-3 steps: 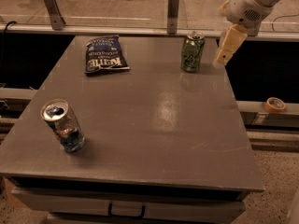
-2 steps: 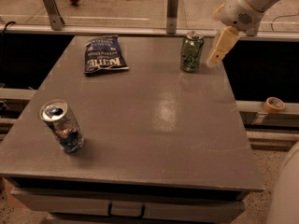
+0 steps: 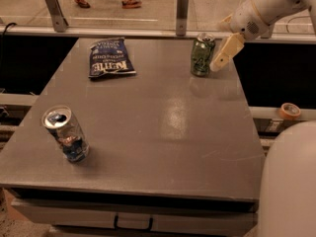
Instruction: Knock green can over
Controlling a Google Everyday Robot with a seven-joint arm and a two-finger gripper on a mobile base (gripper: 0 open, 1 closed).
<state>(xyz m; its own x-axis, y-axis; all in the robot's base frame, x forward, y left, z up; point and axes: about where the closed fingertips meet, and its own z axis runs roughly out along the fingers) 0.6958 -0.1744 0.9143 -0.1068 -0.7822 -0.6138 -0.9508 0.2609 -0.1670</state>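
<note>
Camera view: green can (image 3: 202, 55) upright, just left of the gripper (image 3: 222, 57), near the table's (image 3: 163, 117) far right corner; open surface lies further left. Whether the gripper is clenched or released cannot be told.

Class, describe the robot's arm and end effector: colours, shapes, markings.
The arm is off-white with smooth rounded segments and a small dotted round patch near the wrist. The end effector, just right of the green can, is a cream-yellow tapering wedge. No cables show.
</note>
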